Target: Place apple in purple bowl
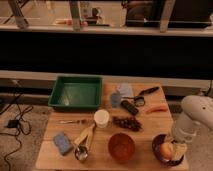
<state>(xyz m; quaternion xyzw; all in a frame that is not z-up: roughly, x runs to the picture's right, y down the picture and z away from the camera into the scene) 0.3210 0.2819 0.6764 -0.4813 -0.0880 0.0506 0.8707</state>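
Jaws are together, empty above the apple (166, 149) — my gripper (176, 149) hangs at the front right corner of the worktop (50, 152), right over the purple bowl (159, 151). Apple looks inside the bowl's rim, low, though I can't tell if it touches the bottom. My white arm (195, 117) comes in from the right and hides the bowl's far side.

Step in hand, as I judge it: moving clear of the bowl. To do it well — keep the jaws off the apple so it doesn't roll or bounce out. Stay centred; the bowl sits close to the worktop edge, so a sideways nudge could push it off. Lift straight up, no dragging across the rim.

Only 1 near neighbour: the orange bowl (122, 146) just to the left, apart from the purple one. Grapes (127, 123) and carrot (157, 109) lie further back, out of my way.
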